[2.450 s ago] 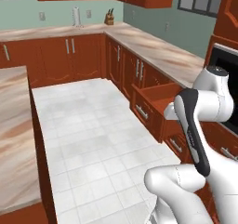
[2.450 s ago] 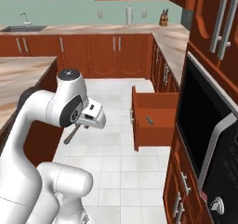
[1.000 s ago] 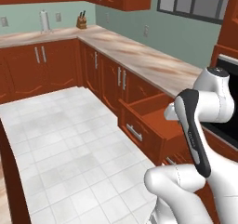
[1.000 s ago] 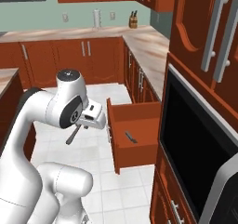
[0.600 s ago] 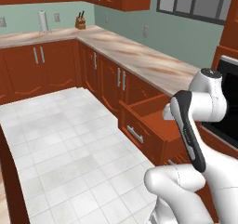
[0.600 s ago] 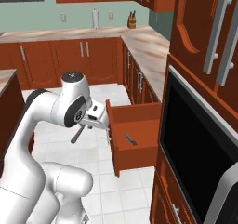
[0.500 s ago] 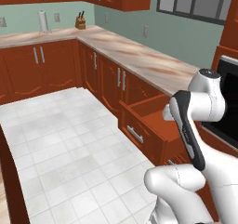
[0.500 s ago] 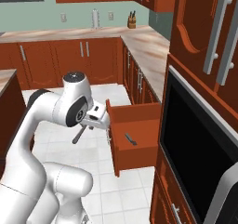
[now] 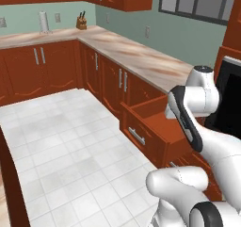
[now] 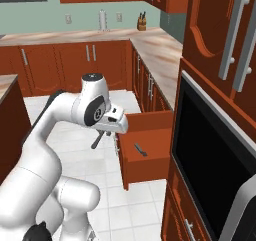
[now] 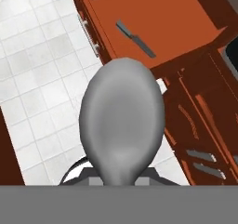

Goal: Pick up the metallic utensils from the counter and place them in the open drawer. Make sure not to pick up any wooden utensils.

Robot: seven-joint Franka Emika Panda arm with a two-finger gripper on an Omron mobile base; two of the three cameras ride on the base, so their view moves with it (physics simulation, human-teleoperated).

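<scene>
We face the open drawer point(image 10: 150, 150), where the knife point(image 10: 140, 149) already lies. Our pincer point(image 10: 100, 137) pinches the spoon point(image 11: 122, 121) just short of the drawer front; next we carry it over and release.

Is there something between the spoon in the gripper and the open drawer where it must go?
Nothing visible. The gripper holds the spoon over bare floor beside the drawer. The drawer is open, with just the knife lying inside, and room beside it.
</scene>
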